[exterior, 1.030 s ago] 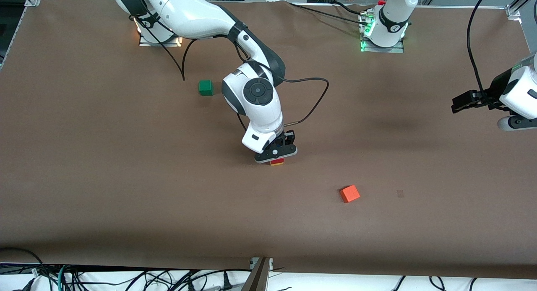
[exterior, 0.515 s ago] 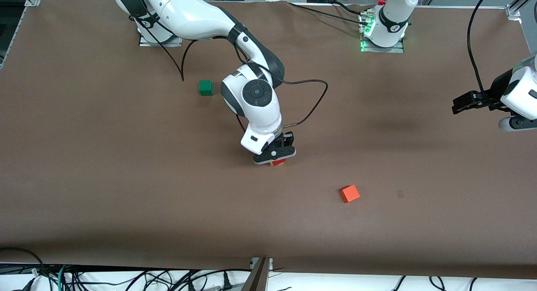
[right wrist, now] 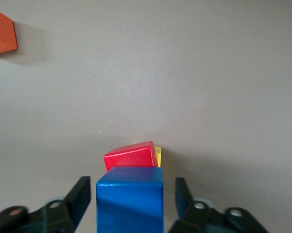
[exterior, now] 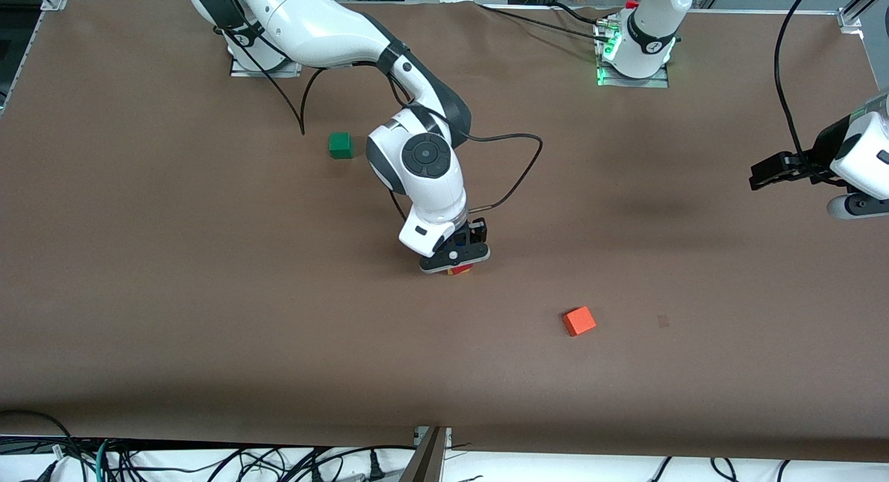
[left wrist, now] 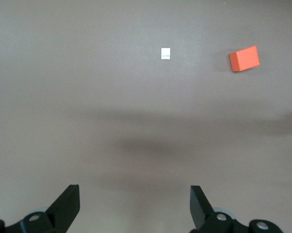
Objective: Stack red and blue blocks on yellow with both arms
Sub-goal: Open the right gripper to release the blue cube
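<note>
In the right wrist view the blue block (right wrist: 130,199) sits on top of the red block (right wrist: 129,156), and a sliver of the yellow cube (right wrist: 158,156) shows under the red one. My right gripper (right wrist: 132,187) straddles the blue block, open, with a gap on each side between block and fingers. From the front, this gripper (exterior: 455,262) hangs low over the stack at the table's middle and hides the blue block; only a red edge (exterior: 460,268) peeks out. My left gripper (left wrist: 134,194) is open and empty, waiting above the left arm's end of the table (exterior: 760,175).
An orange cube (exterior: 578,321) lies nearer the front camera than the stack, toward the left arm's end. A green cube (exterior: 340,145) lies nearer the right arm's base. A small pale mark (exterior: 663,321) lies on the brown table beside the orange cube.
My right gripper's fingers spread away from the blue block. The left arm has not moved.
</note>
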Available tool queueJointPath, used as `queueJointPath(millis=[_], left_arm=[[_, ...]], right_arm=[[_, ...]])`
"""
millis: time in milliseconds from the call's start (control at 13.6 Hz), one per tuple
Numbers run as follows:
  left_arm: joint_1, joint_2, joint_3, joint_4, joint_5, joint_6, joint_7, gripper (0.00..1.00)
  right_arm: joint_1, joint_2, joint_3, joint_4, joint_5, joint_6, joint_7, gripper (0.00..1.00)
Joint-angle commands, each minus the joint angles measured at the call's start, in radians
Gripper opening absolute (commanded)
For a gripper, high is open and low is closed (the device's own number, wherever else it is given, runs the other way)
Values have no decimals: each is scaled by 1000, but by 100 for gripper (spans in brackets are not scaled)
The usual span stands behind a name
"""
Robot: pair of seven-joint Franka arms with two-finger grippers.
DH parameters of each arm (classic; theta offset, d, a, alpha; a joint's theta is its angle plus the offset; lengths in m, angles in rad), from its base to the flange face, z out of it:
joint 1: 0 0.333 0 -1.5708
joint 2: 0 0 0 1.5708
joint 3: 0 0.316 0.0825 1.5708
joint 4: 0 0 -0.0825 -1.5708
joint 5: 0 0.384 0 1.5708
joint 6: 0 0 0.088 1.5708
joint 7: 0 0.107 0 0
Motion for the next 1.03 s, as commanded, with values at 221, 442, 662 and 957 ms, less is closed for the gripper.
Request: queueJointPath(millis=[221,442,662,957], left_arm=[[5,12,-4,22,3,-1,12,100],[5,12,-4,22,3,-1,12,100],[5,12,-4,22,2,-1,12,100],[3,13,-4,24,3,-1,12,100]], right_arm=[[-2,-26,-2,35,-7,-102,6,100],[-62,-109,3,34,-4,-226,0,100],[-147,-202,0,28,-1,-317,-1,100],[-223,-324,1,17,7,-510,-4,100]])
